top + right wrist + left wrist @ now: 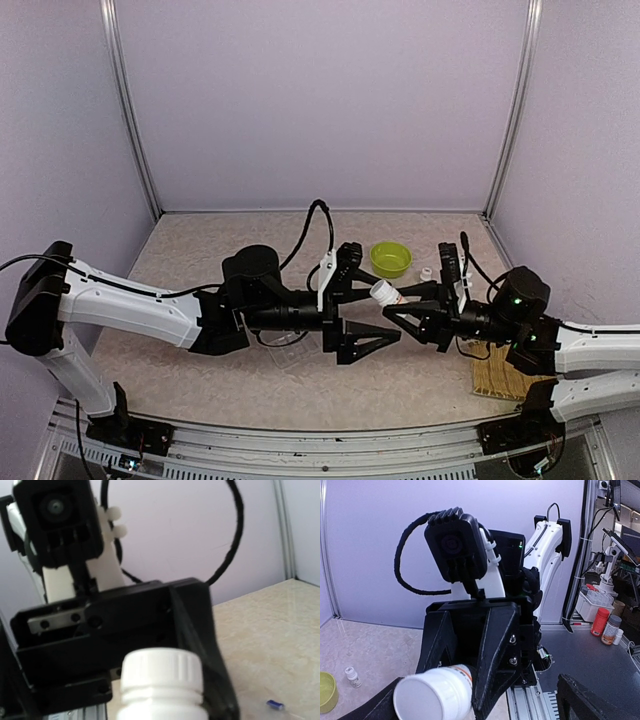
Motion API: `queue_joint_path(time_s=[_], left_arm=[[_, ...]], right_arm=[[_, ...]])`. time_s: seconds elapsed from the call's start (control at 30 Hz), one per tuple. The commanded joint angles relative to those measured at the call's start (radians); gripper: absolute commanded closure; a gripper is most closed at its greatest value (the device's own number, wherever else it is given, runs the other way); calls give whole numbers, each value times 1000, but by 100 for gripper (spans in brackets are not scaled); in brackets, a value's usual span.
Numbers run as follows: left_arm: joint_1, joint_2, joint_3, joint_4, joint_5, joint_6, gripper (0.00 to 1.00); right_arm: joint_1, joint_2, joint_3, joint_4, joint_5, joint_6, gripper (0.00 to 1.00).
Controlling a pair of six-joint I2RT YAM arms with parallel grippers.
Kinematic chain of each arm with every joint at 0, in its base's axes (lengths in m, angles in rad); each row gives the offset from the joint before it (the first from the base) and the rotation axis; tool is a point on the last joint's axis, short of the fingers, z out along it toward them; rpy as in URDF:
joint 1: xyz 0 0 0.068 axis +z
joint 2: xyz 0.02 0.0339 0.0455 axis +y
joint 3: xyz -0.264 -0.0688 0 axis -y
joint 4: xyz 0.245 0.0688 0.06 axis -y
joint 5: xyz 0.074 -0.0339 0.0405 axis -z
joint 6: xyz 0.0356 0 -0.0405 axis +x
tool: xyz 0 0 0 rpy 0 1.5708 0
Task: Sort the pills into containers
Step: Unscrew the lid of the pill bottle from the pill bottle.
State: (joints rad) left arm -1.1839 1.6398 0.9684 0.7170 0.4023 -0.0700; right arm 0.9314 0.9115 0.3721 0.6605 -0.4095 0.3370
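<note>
My right gripper (402,306) is shut on a white bottle (384,292) with an orange-edged label, held above the table with its ribbed cap (162,677) pointing at the left arm. My left gripper (372,298) is wide open, one finger on each side of that cap and clear of it. In the left wrist view the bottle (434,696) fills the lower left. One dark blue pill (274,705) lies on the table. A clear flat box edge (290,352) peeks out under the left forearm; its containers are hidden.
A lime-green bowl (390,259) stands at mid-back with a small white bottle (427,273) to its right. A woven mat (498,380) lies at the near right. Purple walls close in the back and both sides.
</note>
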Motion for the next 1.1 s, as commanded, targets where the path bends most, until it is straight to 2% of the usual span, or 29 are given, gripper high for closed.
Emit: queue_joint_path(time_s=[0.0,0.27,0.73,1.07], left_arm=[[9,-36,-10,44,30,-16,1],[6,14,35,43,73,-25,1],[9,-4,5,34,60,-5,1],[11,0,6,18,30,-10,1]], right_arm=[[1,56,1,70,-87,16,100],[1,119,23,100,-94,28,100],[1,18,-14,41,61,-3,100],[1,3,-18,44,5,-11,100]])
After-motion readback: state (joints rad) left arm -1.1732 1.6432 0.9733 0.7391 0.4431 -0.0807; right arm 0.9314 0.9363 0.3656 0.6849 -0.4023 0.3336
